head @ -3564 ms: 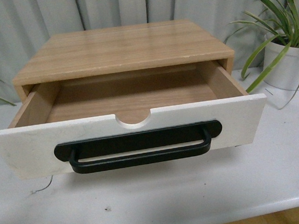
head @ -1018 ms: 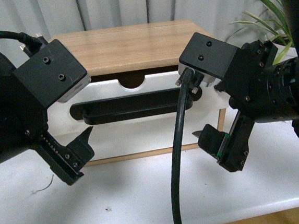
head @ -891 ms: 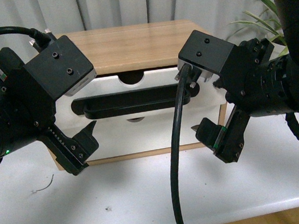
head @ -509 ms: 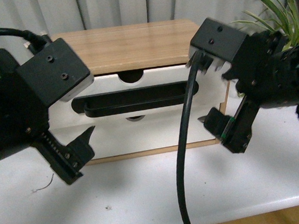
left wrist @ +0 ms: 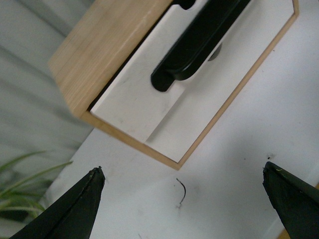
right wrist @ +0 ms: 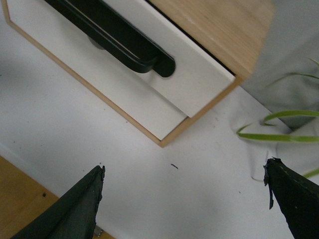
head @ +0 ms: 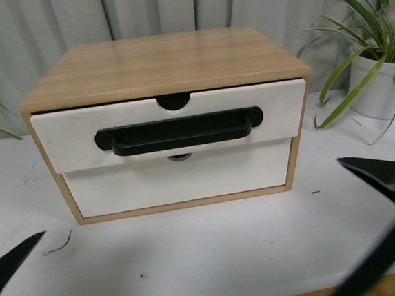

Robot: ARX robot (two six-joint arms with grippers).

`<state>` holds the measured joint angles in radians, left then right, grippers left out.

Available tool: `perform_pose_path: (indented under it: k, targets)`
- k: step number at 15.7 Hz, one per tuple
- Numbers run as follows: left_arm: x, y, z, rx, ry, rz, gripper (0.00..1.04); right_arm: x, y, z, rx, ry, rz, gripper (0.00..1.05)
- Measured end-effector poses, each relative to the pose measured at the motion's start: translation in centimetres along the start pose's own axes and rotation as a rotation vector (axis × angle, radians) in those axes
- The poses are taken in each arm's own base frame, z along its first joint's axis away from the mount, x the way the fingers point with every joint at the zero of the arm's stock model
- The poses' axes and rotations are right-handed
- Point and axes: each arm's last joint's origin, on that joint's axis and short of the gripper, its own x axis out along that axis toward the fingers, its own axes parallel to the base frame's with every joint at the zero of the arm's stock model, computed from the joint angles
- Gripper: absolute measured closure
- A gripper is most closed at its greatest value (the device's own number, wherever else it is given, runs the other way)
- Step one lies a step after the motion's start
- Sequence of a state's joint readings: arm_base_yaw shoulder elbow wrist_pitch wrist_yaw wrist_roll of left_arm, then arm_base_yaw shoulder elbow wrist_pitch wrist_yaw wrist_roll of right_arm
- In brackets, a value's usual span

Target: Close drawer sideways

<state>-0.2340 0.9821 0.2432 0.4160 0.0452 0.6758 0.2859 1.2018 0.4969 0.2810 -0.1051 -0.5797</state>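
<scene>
Grey curtain hangs behind a white table [head: 228, 256], and on this table stands a wooden cabinet [head: 162, 61] with two fronts. In its upper place sits the drawer [head: 64, 132], with the white front almost fully in; the wrist views show that it stands a little forward of the plain white front [head: 179, 181] below it. A wide black handle [head: 179, 131] runs across the drawer, under the half-round notch.

To the right of the cabinet, near but apart, is a plant in a white pot [head: 379, 83].

The left gripper [left wrist: 182, 169] is over the table before the left corner of the cabinet. Its jaws are spread wide, holding nothing and touching nothing. The right gripper [right wrist: 184, 166] is before the right corner in the same way, jaws wide apart and empty.

A small dark thread [left wrist: 182, 191] lies on the table near the left gripper. Nothing stands between the grippers and the drawer.
</scene>
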Motion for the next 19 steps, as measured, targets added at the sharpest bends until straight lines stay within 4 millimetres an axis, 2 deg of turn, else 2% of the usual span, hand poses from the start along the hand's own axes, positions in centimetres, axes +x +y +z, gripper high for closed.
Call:
perform_pose_path:
  k: [4, 5, 7, 10, 11, 13, 15, 17, 19]
  targets:
    - [-6.1, 0.9, -1.4, -0.313, -0.058, 0.190, 0.07, -7.4, 1.5, -3.5, 0.225, 0.019, -0.215, 0.07]
    - [-6.9, 0.9, -2.2, -0.408, -0.065, 0.225, 0.07, -8.5, 1.9, -3.9, 0.279, -0.002, -0.254, 0.07]
    - [-7.9, 1.1, -3.7, -0.623, -0.070, 0.305, 0.07, -10.1, 2.6, -5.0, 0.404, -0.053, -0.341, 0.07]
    - [-7.9, 1.2, -3.7, -0.740, -0.095, 0.303, 0.07, -10.3, 3.1, -5.2, 0.463, -0.081, -0.353, 0.07]
    - [-7.8, 1.0, -3.5, -0.709, -0.171, 0.370, 0.15, -10.3, 3.0, -5.1, 0.487, -0.161, -0.408, 0.11]
    - [-7.8, 0.1, -3.3, -0.687, -0.252, 0.360, 0.35, -10.6, 3.0, -5.9, 0.555, -0.282, -0.493, 0.31]
    - [-8.1, -0.3, -3.9, -0.701, -0.193, 0.369, 0.56, -10.9, 2.8, -6.3, 0.580, -0.292, -0.510, 0.53]
    - [-8.8, -0.4, -3.6, -0.692, -0.237, 0.382, 0.78, -11.1, 2.8, -6.9, 0.583, -0.293, -0.481, 0.75]
    - [-8.6, -0.6, -3.9, -0.697, -0.212, 0.375, 1.00, -11.5, 2.4, -8.0, 0.591, -0.300, -0.532, 0.97]
